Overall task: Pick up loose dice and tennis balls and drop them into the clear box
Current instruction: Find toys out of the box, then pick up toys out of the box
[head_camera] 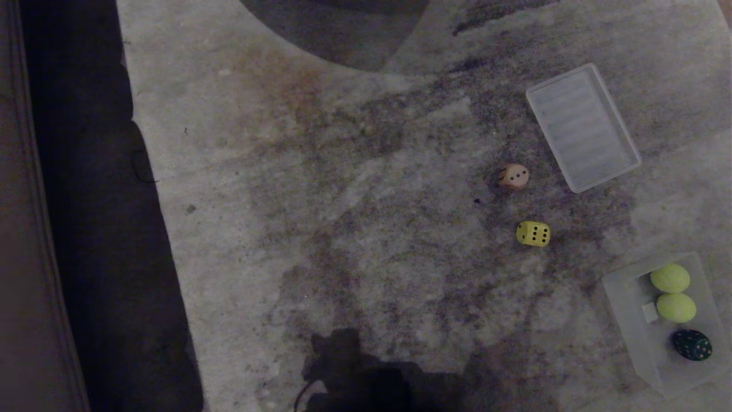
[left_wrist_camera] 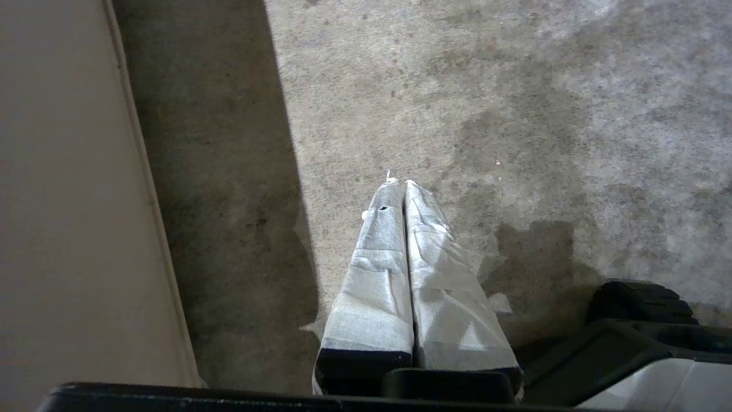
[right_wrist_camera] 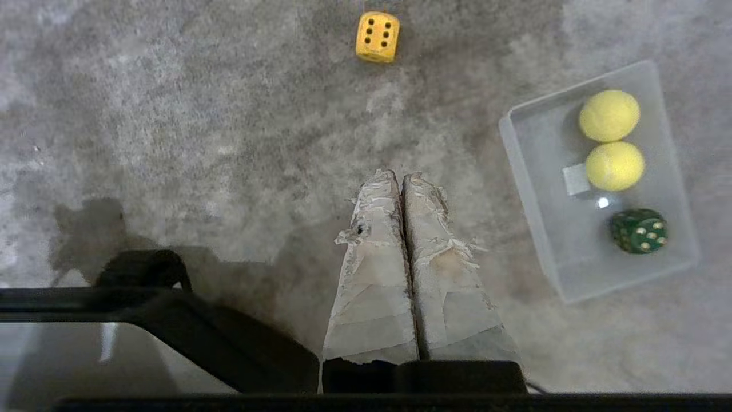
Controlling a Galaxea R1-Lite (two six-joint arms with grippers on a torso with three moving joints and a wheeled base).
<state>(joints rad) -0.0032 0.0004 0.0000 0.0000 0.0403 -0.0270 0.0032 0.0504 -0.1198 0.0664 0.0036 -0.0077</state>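
Note:
Two loose dice lie on the grey carpet: a pinkish-tan die (head_camera: pixel 513 175) and a yellow die (head_camera: pixel 533 233), the yellow one also in the right wrist view (right_wrist_camera: pixel 377 36). The clear box (head_camera: pixel 626 306) at the lower right holds two tennis balls (head_camera: pixel 669 278) (head_camera: pixel 676 307) and a dark green die (head_camera: pixel 691 344). In the right wrist view the box (right_wrist_camera: pixel 529 189) sits beside my right gripper (right_wrist_camera: pixel 399 174), which is shut and empty above bare carpet, short of the yellow die. My left gripper (left_wrist_camera: pixel 399 183) is shut and empty over bare carpet. Neither gripper shows in the head view.
A flat ribbed clear lid (head_camera: pixel 581 127) lies beyond the pinkish die. A dark strip of floor (head_camera: pixel 97 229) and a pale wall or skirting (left_wrist_camera: pixel 68 200) run along the left. My own shadow (head_camera: pixel 366 372) falls at the near edge.

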